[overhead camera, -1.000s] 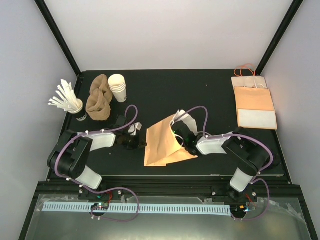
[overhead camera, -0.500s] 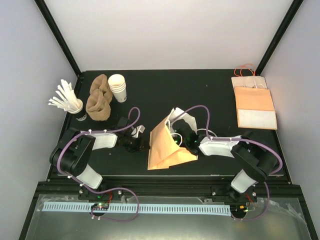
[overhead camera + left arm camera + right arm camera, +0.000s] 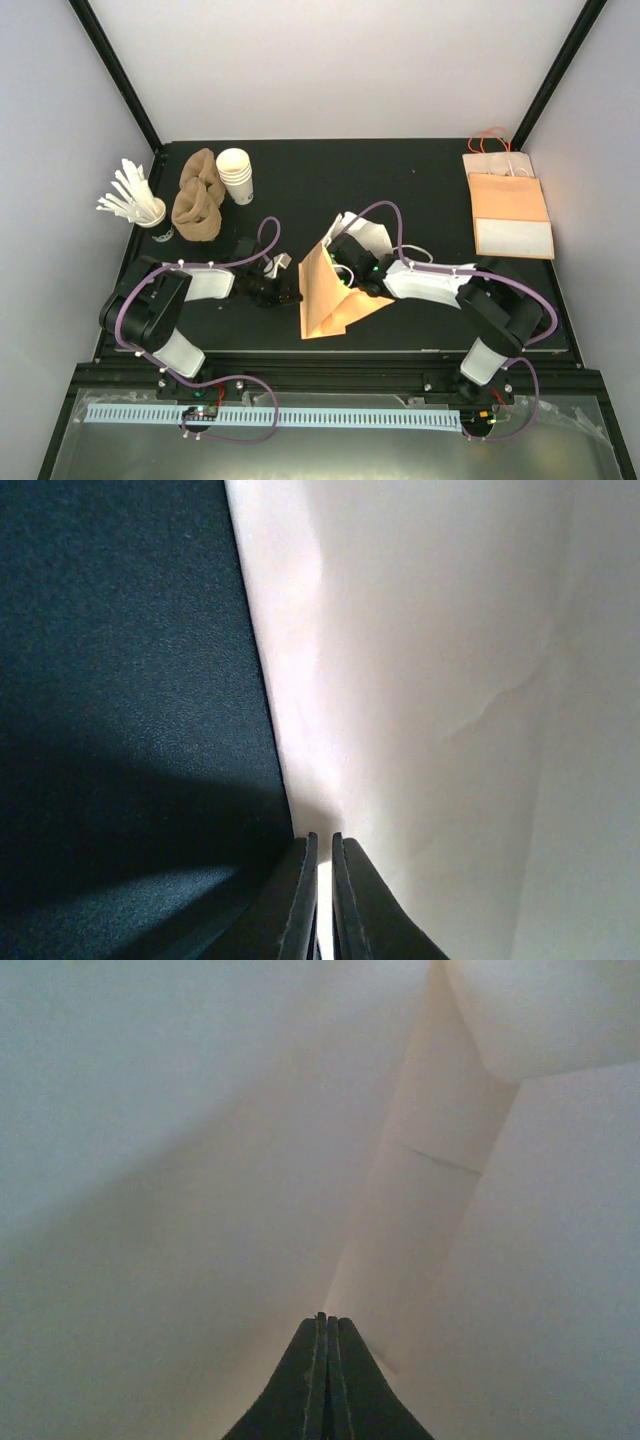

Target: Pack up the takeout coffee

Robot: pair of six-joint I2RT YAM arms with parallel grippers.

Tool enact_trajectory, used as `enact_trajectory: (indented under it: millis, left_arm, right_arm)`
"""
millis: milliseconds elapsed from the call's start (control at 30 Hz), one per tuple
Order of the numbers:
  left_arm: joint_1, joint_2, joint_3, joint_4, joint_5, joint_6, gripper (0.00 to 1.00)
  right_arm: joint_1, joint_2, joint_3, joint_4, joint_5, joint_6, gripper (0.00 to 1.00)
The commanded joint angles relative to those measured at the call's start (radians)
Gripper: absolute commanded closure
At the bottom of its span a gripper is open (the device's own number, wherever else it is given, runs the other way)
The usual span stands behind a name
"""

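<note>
the takeout coffee, unseen, must go in next: left gripper (image 3: 320,838) is slightly open at the paper bag's edge, closed right gripper (image 3: 322,1318) seemingly props it open.

The overhead view is bright, even and sharp throughout. Its pale walls glow, while the black table (image 3: 420,190) swallows light and takes only soft shadows. In the left wrist view the paper bag (image 3: 450,680) is washed out and soft, with deep shadow across the lower left. The right wrist view is hazy and low in contrast, the right gripper (image 3: 322,1322) a dark silhouette at bottom centre.
</note>
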State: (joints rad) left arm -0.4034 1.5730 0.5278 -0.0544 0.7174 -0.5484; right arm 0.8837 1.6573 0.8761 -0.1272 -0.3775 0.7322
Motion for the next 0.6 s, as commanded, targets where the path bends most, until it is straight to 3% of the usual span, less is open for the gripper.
enact_trajectory:
  millis: [0, 567]
  left_arm:
    - [-0.011, 0.021, -0.012, -0.001, 0.010, -0.003, 0.92]
    - [-0.012, 0.013, -0.007, -0.013, 0.022, 0.009, 0.80]
  right_arm:
    - [0.031, 0.031, 0.063, -0.223, 0.151, -0.107, 0.99]
    - [0.055, 0.005, 0.200, -0.536, 0.431, -0.227, 0.98]
